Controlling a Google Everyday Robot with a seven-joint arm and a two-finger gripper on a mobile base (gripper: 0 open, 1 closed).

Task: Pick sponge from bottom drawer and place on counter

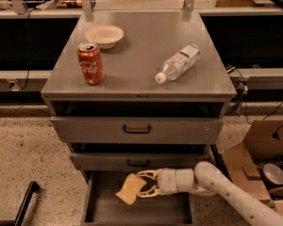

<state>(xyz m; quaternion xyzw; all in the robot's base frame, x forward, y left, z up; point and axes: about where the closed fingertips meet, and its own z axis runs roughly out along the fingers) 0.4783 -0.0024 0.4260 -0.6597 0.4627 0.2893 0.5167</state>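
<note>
The pale yellow sponge (130, 188) is held tilted just above the floor of the open bottom drawer (104, 210), at its left middle. My gripper (142, 183) reaches in from the right on a white arm and is shut on the sponge, one finger above it and one below. The counter (146, 55) is the grey metal top of the cabinet, above the two closed drawers with black handles.
On the counter stand a red cola can (90, 63) at front left, a white bowl (104, 35) behind it, and a clear plastic bottle (178, 63) lying on its side at right. A cardboard box (262, 161) sits on the floor at right.
</note>
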